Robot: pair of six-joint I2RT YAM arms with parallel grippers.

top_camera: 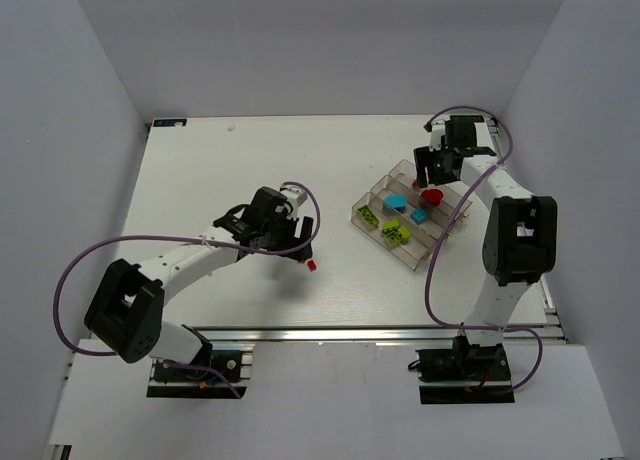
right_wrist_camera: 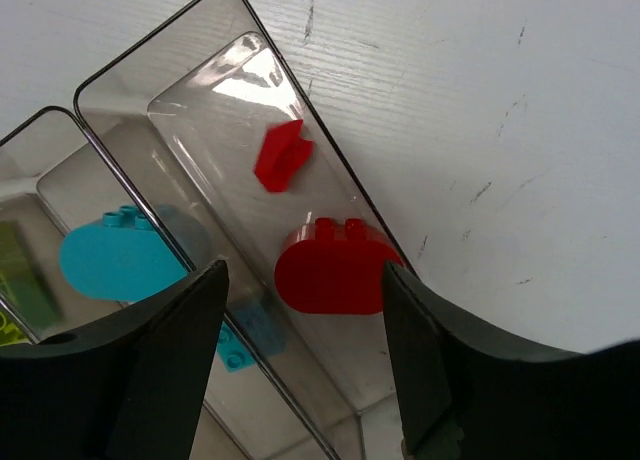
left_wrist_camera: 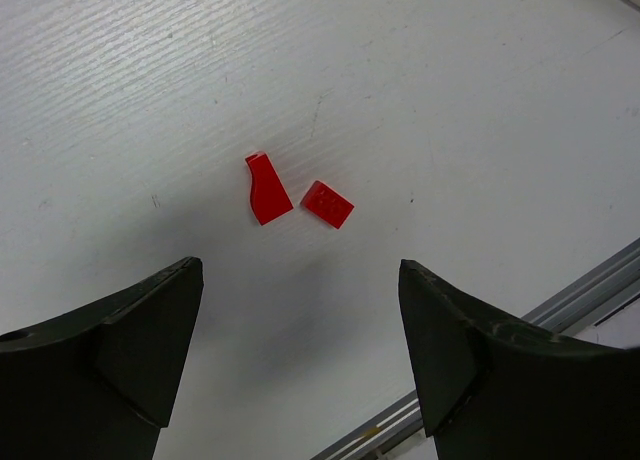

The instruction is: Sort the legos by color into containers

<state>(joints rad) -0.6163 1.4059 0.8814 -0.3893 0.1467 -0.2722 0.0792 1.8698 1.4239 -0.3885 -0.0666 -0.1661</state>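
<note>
White surface (top_camera: 200, 180) carries a clear tray (right_wrist_camera: 215, 90) towards its right side; right end effector (right_wrist_camera: 302, 268) hangs above the tray's outermost compartment, spread wide and gripping nothing, a rounded red brick (right_wrist_camera: 330, 275) lying below its fingers; left end effector (left_wrist_camera: 298, 270), wide open and empty, hovers over two loose red bricks (left_wrist_camera: 268, 188) on the surface.

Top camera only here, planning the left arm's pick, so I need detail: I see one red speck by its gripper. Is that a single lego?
Observer: Two: a sloped red piece and a flat studded red piece, side by side.
Operator: Is the left gripper holding anything?
Observer: No, it's open and empty; both pieces lie on the table beyond its fingertips.
Operator: And the tray, end compartment?
Observer: A red oval brick and a smaller red piece.
</note>
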